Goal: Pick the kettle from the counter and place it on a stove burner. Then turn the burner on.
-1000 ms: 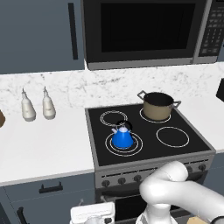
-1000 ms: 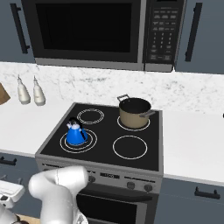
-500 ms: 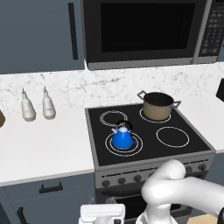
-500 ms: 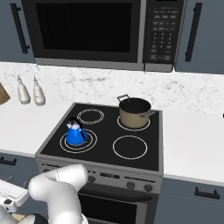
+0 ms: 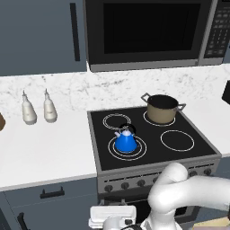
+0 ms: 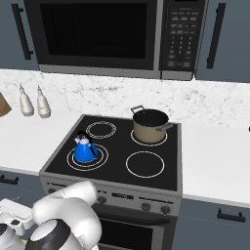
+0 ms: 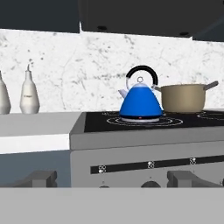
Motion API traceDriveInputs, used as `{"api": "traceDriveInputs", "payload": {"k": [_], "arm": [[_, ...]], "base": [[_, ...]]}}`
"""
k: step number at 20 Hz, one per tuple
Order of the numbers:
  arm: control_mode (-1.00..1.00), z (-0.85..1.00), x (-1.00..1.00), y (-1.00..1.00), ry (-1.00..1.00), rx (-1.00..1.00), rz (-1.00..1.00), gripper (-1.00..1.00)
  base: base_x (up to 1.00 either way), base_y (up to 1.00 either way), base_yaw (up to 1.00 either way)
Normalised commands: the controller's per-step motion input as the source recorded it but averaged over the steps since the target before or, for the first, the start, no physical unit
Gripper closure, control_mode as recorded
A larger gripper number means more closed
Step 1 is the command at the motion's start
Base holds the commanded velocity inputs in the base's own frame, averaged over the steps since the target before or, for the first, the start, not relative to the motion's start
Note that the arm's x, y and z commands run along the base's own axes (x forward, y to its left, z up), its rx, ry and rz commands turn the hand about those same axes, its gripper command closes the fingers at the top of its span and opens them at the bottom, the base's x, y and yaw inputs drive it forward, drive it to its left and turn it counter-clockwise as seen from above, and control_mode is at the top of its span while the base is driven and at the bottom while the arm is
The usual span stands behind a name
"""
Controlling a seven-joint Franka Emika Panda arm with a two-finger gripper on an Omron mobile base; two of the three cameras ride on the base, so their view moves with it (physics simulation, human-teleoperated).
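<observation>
Where the white counter (image 5: 49, 152) is met by the black cooktop (image 5: 152, 152) | tan pot (image 5: 162, 109) is seen behind-right of the kettle | kettle (image 5: 125, 140) is stood upright on the large double-ring burner (image 5: 140, 148) | gripper (image 5: 112, 214) is seen low before the kettle; grip state cannot be told

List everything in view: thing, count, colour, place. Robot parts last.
kettle: 1, bright blue, black handle, on the stove burner, front left.
pot: 1, tan, rear right ring.
cooktop: 1, black glass, four rings.
knobs: a row, dark, stove front.
bottles: 2, pale, on the counter by the backsplash.
microwave: 1, black, above the stove.
gripper: 1, white, low before the stove; jaws unclear.
</observation>
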Motion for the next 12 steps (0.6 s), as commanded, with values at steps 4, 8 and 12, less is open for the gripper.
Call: {"api": "traceDriveInputs", "payload": {"k": [4, 8, 12], "arm": [[-1.0, 0.0, 0.18, -0.02, 0.0, 0.02, 0.0, -1.0], [-1.0, 0.0, 0.14, -0.09, 0.0, 0.01, 0.0, -1.0], [-1.0, -0.04, 0.11, -0.07, 0.0, 0.0, 0.0, -1.0]], "base": [[0.0, 0.0, 0.0], [0.0, 0.0, 0.0], [0.0, 0.0, 0.0]]}}
